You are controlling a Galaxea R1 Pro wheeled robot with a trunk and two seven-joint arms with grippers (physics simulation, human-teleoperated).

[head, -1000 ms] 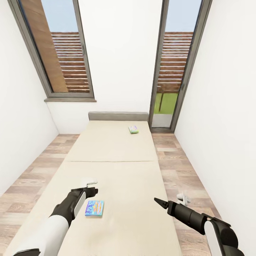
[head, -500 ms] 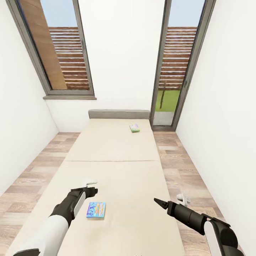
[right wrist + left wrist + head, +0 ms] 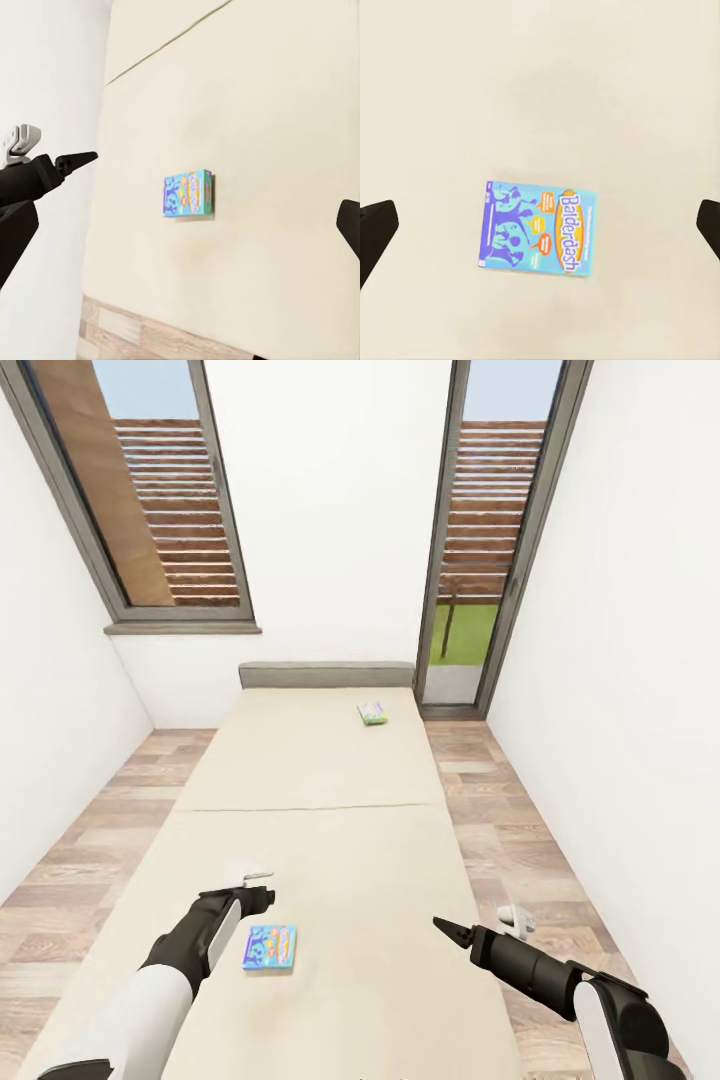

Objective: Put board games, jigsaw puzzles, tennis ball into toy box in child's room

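On the bed (image 3: 330,830), blue board game (image 3: 538,237) reading "Balderdash" beneath left hand (image 3: 540,225), released, right hand (image 3: 447,930) unclear.

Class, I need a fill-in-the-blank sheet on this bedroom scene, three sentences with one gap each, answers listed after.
1. The blue game lies flat on the ____.
2. The title printed on it reads ____.
3. The white-and-green game lies near the bed's ____.

Missing words: bed; Balderdash; headboard
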